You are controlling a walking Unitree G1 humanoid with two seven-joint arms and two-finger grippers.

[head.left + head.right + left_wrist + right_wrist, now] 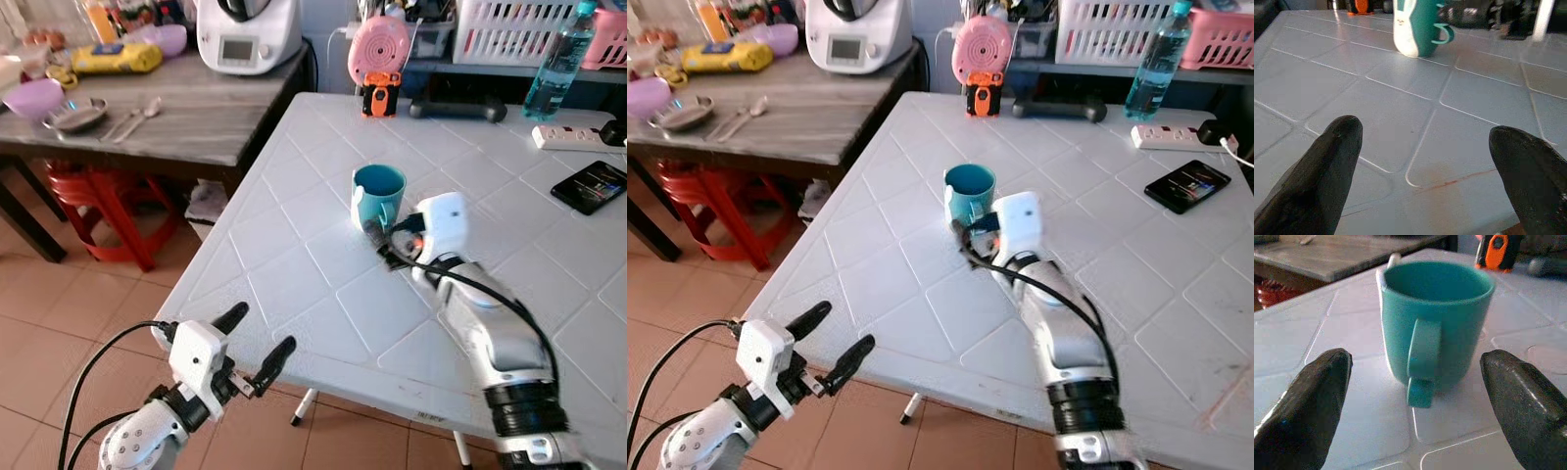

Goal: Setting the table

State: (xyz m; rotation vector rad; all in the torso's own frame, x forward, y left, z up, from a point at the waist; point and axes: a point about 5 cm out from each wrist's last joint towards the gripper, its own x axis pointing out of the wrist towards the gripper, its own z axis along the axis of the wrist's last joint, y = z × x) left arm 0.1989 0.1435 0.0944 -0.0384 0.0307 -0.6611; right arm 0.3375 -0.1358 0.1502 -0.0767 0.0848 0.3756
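A teal mug point(378, 194) stands upright on the white tiled table point(294, 264), its handle facing my right gripper. My right gripper point(384, 245) sits low over the table just short of the mug. In the right wrist view its fingers point(1312, 396) spread wide on either side of the mug point(1437, 323) without touching it. My left gripper point(260, 336) hovers open and holding nothing at the table's near left edge, over the floor. The left wrist view looks across the tabletop point(1376, 98) toward the mug point(1418, 27).
A phone point(589, 185), power strip point(573, 137), water bottle point(558, 64), pink device point(378, 47) and orange toy point(377, 98) lie at the far side. A wooden table point(186, 117) on the left holds bowls, spoons point(137, 117) and an appliance point(250, 34). Red stool point(108, 201) beneath.
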